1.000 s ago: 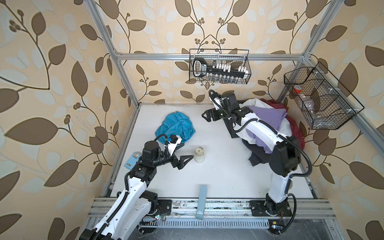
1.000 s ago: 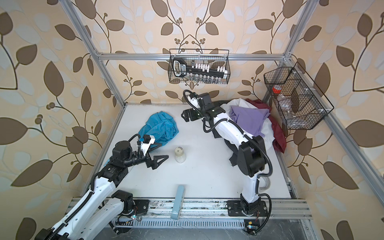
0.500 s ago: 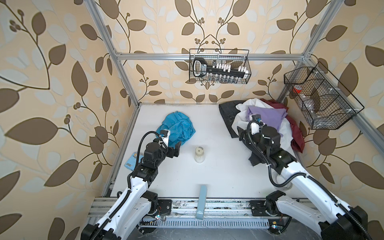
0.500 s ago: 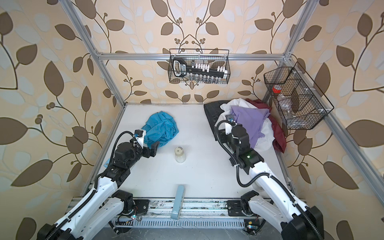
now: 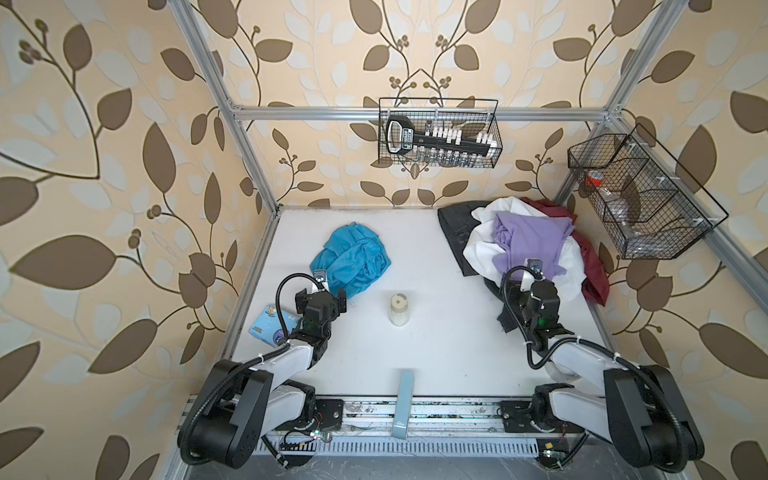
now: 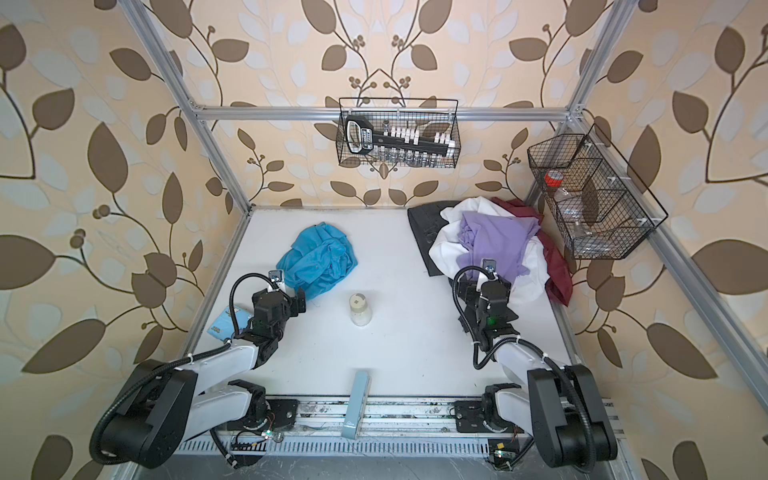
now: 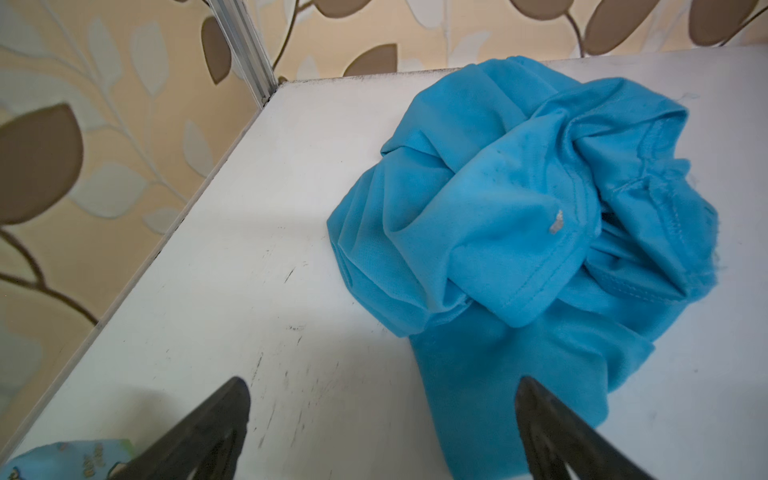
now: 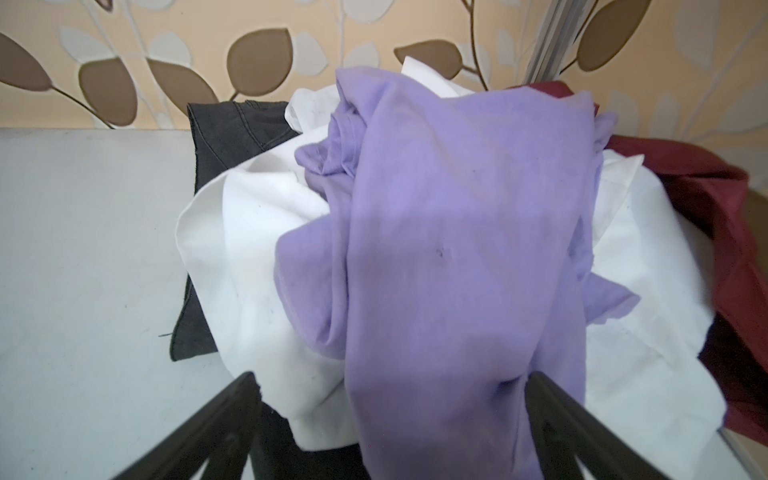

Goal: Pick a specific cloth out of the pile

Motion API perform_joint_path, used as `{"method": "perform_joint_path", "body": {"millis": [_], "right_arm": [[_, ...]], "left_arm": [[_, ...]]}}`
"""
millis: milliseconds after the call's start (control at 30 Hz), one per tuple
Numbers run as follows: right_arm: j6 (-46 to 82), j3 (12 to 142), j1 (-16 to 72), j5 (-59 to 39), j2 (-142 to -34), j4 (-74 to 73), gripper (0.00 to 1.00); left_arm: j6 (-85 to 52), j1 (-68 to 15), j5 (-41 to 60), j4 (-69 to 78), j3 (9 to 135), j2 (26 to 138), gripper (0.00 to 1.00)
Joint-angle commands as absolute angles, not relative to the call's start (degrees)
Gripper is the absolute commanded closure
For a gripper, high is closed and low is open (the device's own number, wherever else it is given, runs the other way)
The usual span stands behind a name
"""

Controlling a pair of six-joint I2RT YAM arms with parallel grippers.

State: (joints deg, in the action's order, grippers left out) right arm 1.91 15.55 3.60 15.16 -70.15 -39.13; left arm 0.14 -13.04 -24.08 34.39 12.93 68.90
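Both arms are crouching low over the white table (image 5: 415,345), elbows folded back toward the front rail (image 5: 449,409) and wrists pointing at the far wall. The left gripper (image 7: 381,382) is hanging just short of the cloth (image 5: 353,257), its fingers (image 7: 208,424) spread wide and gripping nothing. One tip is overlapping the near hem of the fabric in the wrist view, though whether it is touching cannot be told.

The turquoise cloth is lying crumpled by itself on the table's left half toward the back, well apart from the pile (image 5: 528,249) heaped in the back right corner. The right gripper (image 8: 392,376) is facing the pile's near side, its fingers (image 8: 573,419) likewise wide apart, with a fold of the lilac cloth (image 8: 436,249) showing between them, not pinched. Around the lilac piece a white cloth (image 5: 478,249), a black cloth (image 5: 455,226) and a dark red cloth (image 5: 592,266) are showing.

A small white jar (image 5: 399,309) is standing upright between the two arms, near the cloth, and a blue packet (image 5: 268,326) is lying beside the left arm at the table's edge.

On the back wall a wire basket (image 5: 438,99) is holding a black rack (image 5: 440,139) lined with white pieces. A second wire basket (image 5: 665,243), divided into compartments on the right wall, is holding a clear bottle (image 6: 559,185) with a red cap toward its far end; which compartment cannot be told.
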Motion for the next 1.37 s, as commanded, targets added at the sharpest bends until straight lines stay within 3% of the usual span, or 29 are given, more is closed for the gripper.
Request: {"method": "perform_joint_path", "body": {"millis": [0,133,200,367,1333], "right_arm": [[2.52,14.4,2.99,13.22,-74.02,-54.12,0.0],[4.76,11.84,1.0,13.52,-82.28,-65.06,0.0],[4.69,10.09,0.63,13.23,-86.7,-73.04,0.01],[4.57,12.53,0.38,11.14,-85.99,-67.05,0.0],[4.79,12.66,0.0,10.5,-85.61,-66.26,0.0]], "left_arm": [[1.53,-12.01,-25.56,43.69,14.85,70.89,0.01],[-0.14,-8.19,-23.86,59.32,12.52,81.32,0.01],[0.26,-8.02,-20.25,56.75,14.08,84.45,0.01],[-1.95,-5.28,-17.72,45.14,20.82,85.78,0.01],[-2.29,-4.48,-16.61,44.38,21.11,85.72,0.01]]}}
